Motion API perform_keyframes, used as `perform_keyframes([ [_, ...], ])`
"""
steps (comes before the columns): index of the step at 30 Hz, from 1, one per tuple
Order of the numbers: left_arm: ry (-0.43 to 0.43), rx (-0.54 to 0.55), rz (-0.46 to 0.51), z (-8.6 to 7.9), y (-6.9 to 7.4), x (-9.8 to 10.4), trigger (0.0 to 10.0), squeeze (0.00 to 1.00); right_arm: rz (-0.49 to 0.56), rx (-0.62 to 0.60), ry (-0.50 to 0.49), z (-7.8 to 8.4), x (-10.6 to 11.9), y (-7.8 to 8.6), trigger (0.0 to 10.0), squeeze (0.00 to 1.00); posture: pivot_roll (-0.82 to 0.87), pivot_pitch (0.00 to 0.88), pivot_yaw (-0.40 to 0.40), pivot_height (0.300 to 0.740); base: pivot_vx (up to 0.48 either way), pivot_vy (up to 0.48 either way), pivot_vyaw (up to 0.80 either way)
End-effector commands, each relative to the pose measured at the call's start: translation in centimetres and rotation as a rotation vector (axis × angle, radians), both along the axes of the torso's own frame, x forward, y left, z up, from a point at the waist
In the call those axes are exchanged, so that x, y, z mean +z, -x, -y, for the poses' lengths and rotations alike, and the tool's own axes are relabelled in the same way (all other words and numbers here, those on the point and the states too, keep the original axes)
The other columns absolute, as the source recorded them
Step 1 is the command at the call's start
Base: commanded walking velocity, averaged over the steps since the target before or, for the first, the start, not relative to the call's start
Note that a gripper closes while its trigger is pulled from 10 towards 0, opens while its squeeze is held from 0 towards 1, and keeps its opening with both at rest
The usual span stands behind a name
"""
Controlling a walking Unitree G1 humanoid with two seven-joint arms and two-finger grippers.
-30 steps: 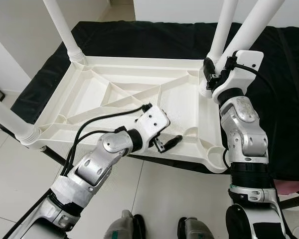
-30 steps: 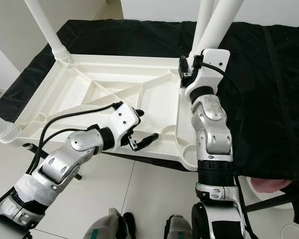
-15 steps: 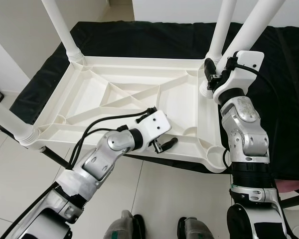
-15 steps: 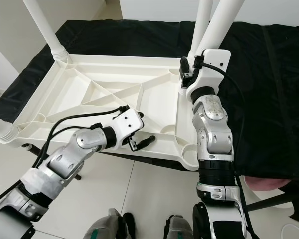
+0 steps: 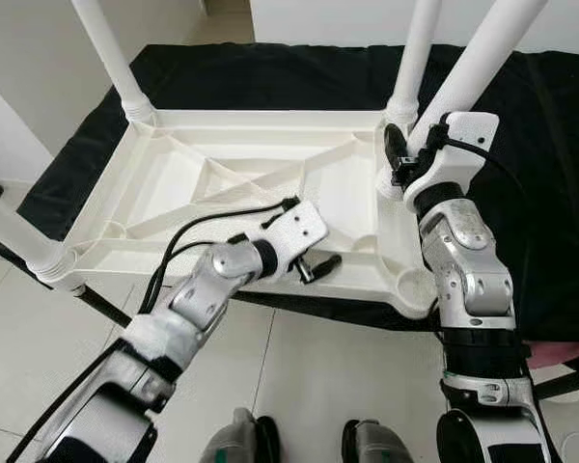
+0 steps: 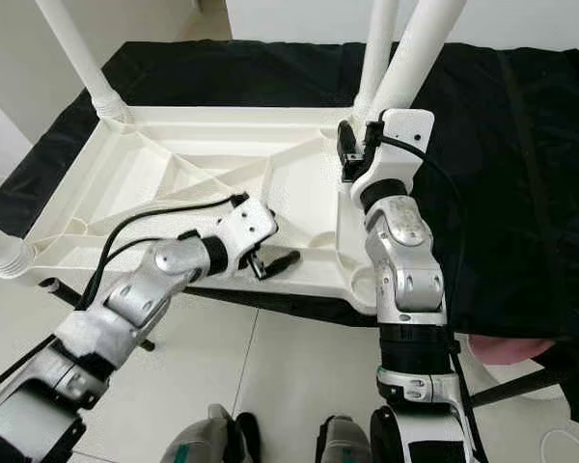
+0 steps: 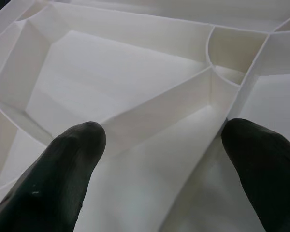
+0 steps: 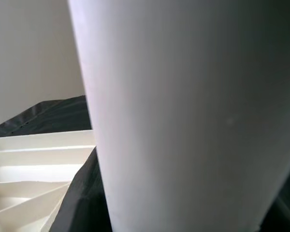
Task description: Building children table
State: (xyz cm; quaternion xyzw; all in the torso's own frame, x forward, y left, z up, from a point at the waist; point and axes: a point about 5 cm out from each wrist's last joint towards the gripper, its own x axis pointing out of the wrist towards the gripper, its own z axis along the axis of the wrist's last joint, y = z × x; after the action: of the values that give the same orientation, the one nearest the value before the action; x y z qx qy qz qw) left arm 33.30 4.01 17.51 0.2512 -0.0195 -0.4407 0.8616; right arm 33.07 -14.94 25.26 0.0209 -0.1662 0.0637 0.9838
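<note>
A white plastic children's table [image 5: 270, 121] lies upside down on a black cloth, its ribbed underside facing up. Upright legs stand in the far left corner [image 5: 106, 48], the near left corner [image 5: 10, 231] and the far right corner [image 5: 413, 48]. A further white leg [image 5: 473, 58] leans tilted by the right side, its lower end in my right gripper [image 5: 400, 164], which looks shut on it. In the right wrist view this leg [image 8: 183, 111] is seen from very close. My left gripper [image 5: 314, 262] is open just above the table's near edge, its fingers [image 7: 72, 159] spread over a rib.
The black cloth [image 5: 560, 193] covers the low surface under the table and runs on to the right. A round socket [image 5: 412, 285] sits at the table's near right corner. Tiled floor [image 5: 299, 376] and my feet [image 5: 241, 434] are in front.
My left arm has stretched a little forward and its gripper sits slightly closer to the table's near edge. The view has shifted a bit. The right gripper keeps its place on the leg.
</note>
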Motion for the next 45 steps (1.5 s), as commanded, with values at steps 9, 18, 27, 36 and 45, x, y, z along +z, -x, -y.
perform_keyframes([
  [9,-0.009,0.248,0.13,-1.9,-3.1,0.9,10.0,0.0,0.002,0.016,-0.009,-0.4,-0.2,0.6,10.0,0.0,-0.08,0.113,0.111,0.74,0.0,0.0,0.0],
  [18,0.078,0.231,0.115,-1.9,-3.3,2.3,10.0,0.0,-0.059,-0.013,0.0,-0.2,-1.1,0.7,10.0,0.0,-0.09,0.102,0.114,0.74,0.0,0.0,0.0],
  [27,0.345,0.091,0.005,-1.4,-0.7,5.2,10.0,0.0,-0.061,-0.017,0.071,0.1,-1.9,1.2,10.0,0.0,-0.09,0.095,0.109,0.74,0.0,0.0,0.0],
  [36,0.467,0.122,0.02,-1.7,1.5,5.8,10.0,0.0,-0.085,-0.052,0.113,0.7,-3.3,2.4,10.0,0.0,-0.08,0.1,0.083,0.74,0.0,0.0,0.0],
  [45,0.495,0.138,-0.037,-1.3,3.1,5.0,10.0,0.0,-0.112,-0.078,0.12,0.6,-3.8,3.1,10.0,0.0,-0.08,0.105,0.076,0.74,0.0,0.0,0.0],
])
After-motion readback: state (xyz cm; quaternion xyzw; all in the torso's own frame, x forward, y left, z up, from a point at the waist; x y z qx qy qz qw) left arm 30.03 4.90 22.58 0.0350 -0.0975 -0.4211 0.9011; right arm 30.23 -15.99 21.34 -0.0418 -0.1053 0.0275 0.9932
